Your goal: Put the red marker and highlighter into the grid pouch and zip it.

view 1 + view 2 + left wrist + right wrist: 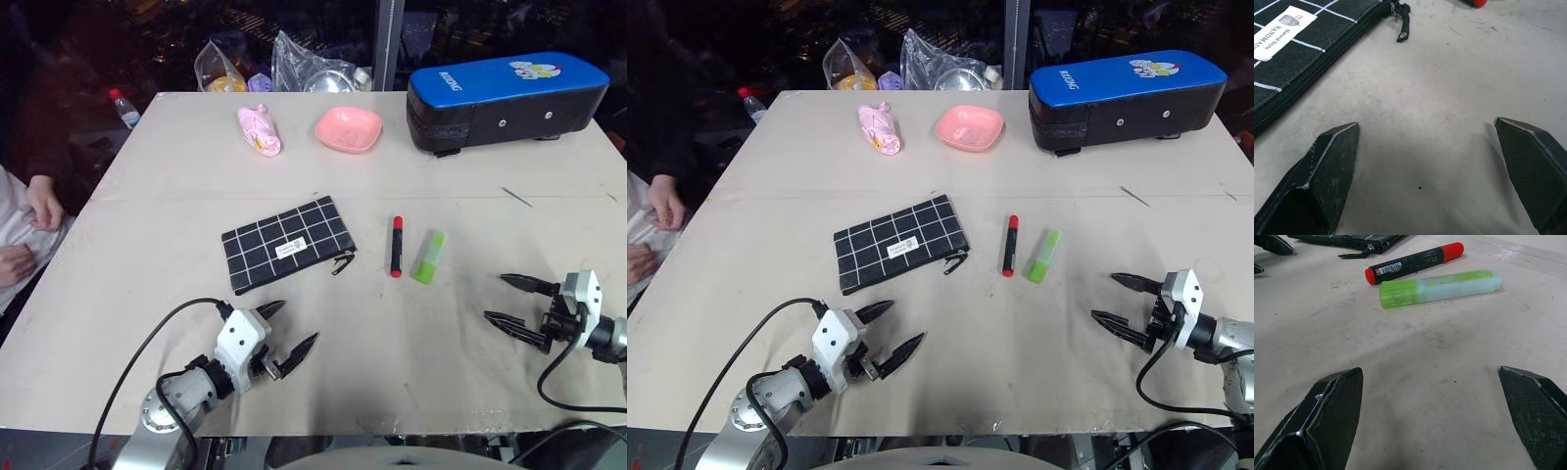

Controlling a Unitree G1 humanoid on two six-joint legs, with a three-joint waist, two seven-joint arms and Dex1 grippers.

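Observation:
The grid pouch (287, 243) lies flat in the middle of the table, its zipper pull (344, 262) trailing toward the right. Just right of it lie the red marker (397, 246) and the light-green highlighter (429, 257), side by side and apart from each other. My left gripper (292, 329) stands open near the front edge, a little in front of the pouch, with nothing between its fingers. My right gripper (507, 298) is open at the front right, pointing toward the highlighter (1440, 287) and the marker (1413, 263), well short of them.
A large blue-topped black case (505, 100) stands at the back right. A pink bowl (349, 128) and a pink wrapped item (259, 130) sit at the back middle, with bags (294, 65) behind. A person's hands (39, 206) rest by the table's left edge.

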